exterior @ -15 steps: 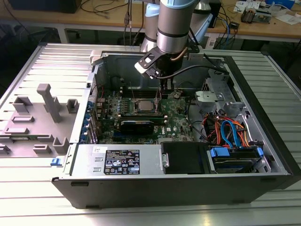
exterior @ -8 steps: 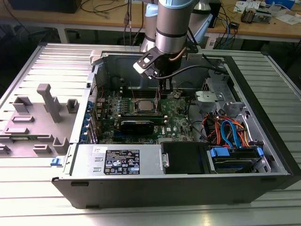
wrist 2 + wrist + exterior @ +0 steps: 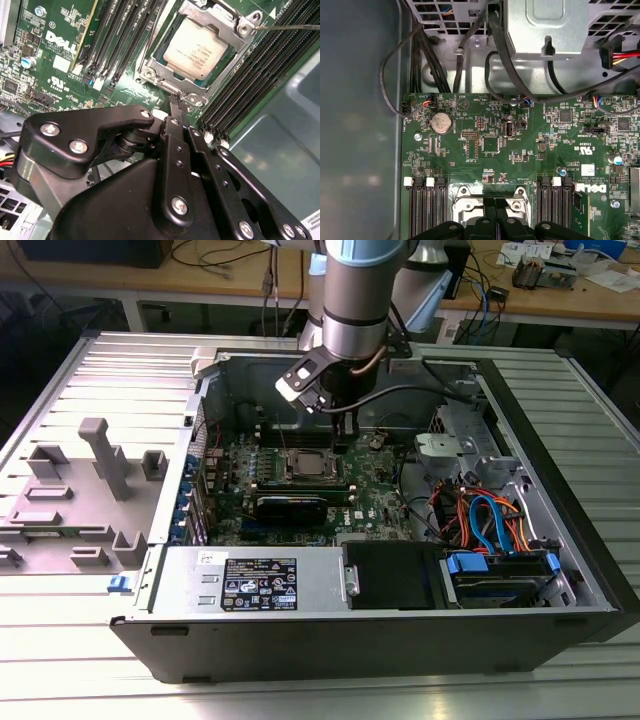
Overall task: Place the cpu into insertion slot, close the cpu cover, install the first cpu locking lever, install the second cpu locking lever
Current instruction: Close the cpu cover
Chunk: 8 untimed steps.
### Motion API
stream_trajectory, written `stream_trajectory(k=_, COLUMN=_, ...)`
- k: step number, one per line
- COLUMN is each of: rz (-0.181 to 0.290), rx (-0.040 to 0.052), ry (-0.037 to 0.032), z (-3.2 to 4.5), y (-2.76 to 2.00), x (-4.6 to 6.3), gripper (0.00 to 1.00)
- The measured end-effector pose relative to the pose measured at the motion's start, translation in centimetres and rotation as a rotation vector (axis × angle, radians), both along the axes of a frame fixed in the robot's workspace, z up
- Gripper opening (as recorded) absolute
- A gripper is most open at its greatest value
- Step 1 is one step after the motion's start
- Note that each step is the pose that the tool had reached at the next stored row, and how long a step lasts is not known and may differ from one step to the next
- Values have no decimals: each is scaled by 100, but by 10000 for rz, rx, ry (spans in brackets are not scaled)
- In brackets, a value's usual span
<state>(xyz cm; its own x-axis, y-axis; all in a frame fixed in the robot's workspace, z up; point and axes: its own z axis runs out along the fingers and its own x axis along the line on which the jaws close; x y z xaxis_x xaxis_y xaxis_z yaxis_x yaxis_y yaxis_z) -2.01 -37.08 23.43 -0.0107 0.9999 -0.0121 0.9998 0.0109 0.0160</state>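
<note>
Black gripper (image 3: 176, 102), pinched shut on nothing, sits at the silvery-rimmed square insertion slot (image 3: 146, 75), where the dull grey square cpu (image 3: 196, 50) lies under the thin silvery cpu cover (image 3: 220, 15); hooking the thin wire locking lever (image 3: 290, 26) likely wants a low, steady push.

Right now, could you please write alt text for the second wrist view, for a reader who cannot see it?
A silver-grey chip sits in its socket on a green circuit board, with a silvery metal frame lying over its edges. In front, the black gripper, shut, points at the socket's near edge.
</note>
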Motion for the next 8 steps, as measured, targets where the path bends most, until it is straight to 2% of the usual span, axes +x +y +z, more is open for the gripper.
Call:
stream_trajectory(k=3, rz=1, rx=-1, ry=-8, z=-29, y=0, x=-26, gripper=11)
stream_trajectory(k=8, rz=-1, rx=-2, ry=-9, z=-49, y=0, x=-221, gripper=11)
